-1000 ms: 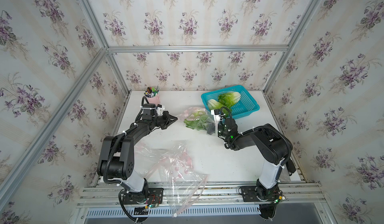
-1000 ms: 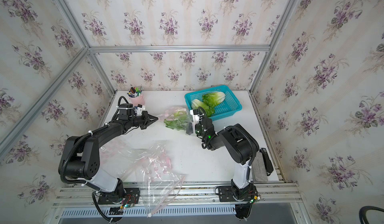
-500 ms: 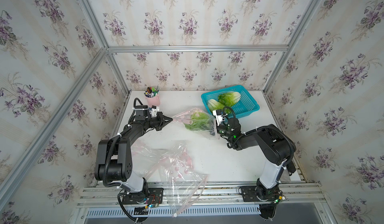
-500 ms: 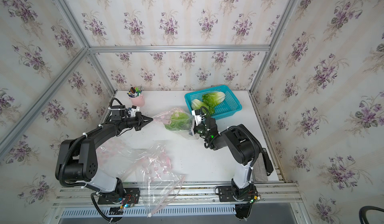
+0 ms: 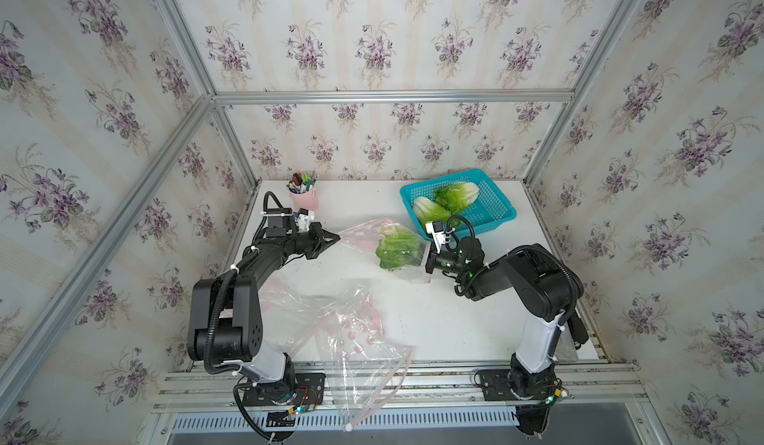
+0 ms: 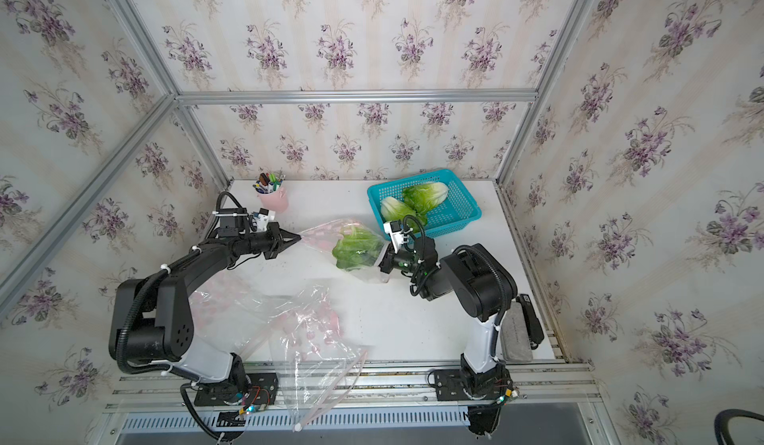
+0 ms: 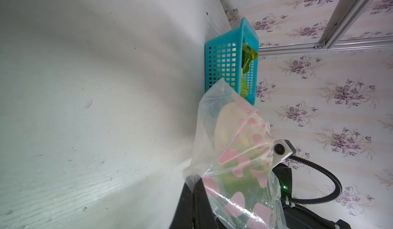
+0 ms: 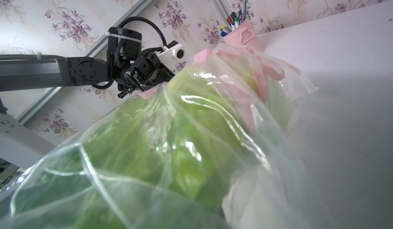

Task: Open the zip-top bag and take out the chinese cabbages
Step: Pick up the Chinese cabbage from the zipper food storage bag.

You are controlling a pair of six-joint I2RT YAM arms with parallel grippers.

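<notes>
Emptying step: left gripper, clenched on the closed end of the clear pink-printed zip-top bag (image 5: 360,235), holds it while right gripper, in through the mouth, grips the one leafy green chinese cabbage (image 5: 397,251) inside; next, the cabbage likely needs drawing out.

The basket (image 5: 494,215) is turquoise with a grid of small holes, and the two cabbages (image 5: 457,197) in it run from bright green crinkled leaves to whitish bases; just beside the basket a clear bag (image 5: 359,236) printed with pink blotches shows a green cabbage (image 5: 397,251) through its film. Well apart from the basket, a pale pink cup (image 5: 306,203) holds pens (image 5: 302,180) of mixed colours, and more clear, pink-marked bags (image 5: 351,327) lie on the white table (image 5: 446,323). The walls (image 5: 372,29) carry cream stripes strewn with purple flower sprigs, the frame bars (image 5: 392,96) are silver, and the arms (image 5: 537,286) are black with white lower parts.
</notes>
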